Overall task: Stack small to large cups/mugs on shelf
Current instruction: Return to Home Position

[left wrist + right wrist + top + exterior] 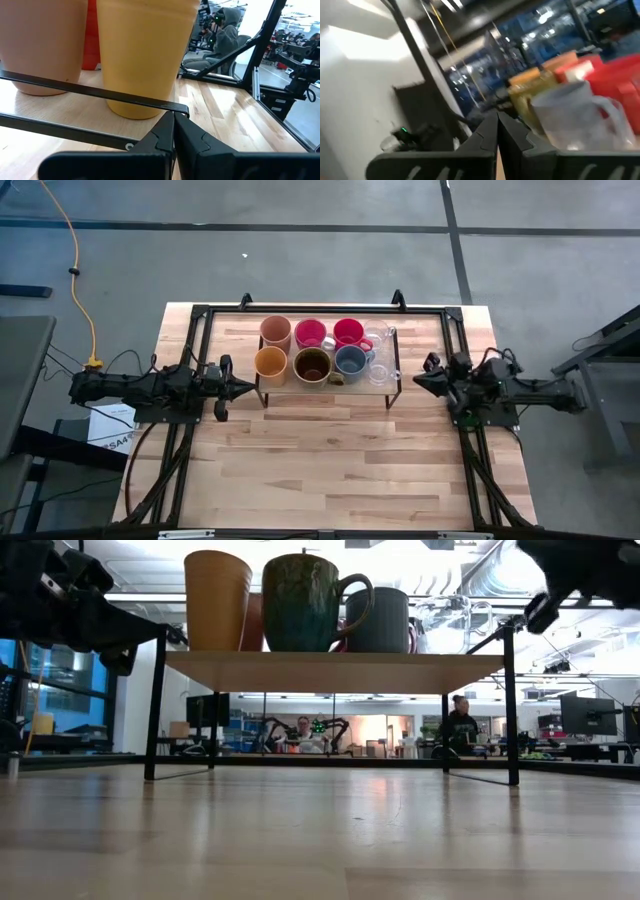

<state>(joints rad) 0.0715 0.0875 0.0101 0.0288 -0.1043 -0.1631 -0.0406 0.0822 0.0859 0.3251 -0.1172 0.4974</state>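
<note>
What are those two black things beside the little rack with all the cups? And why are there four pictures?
Those are two robot arms. Each ends in a gripper, a two-part pincer. The left gripper and the right gripper are on either side of the shelf, both shut and holding nothing. One picture looks straight down from above. One looks across from table height, so the cups seem huge. The other two come from cameras on the arms' wrists. On the shelf stand eight cups: a peach tumbler, an orange-yellow cup, a dark-brown mug, a grey-blue mug, two red cups and two clear glass cups.
</note>
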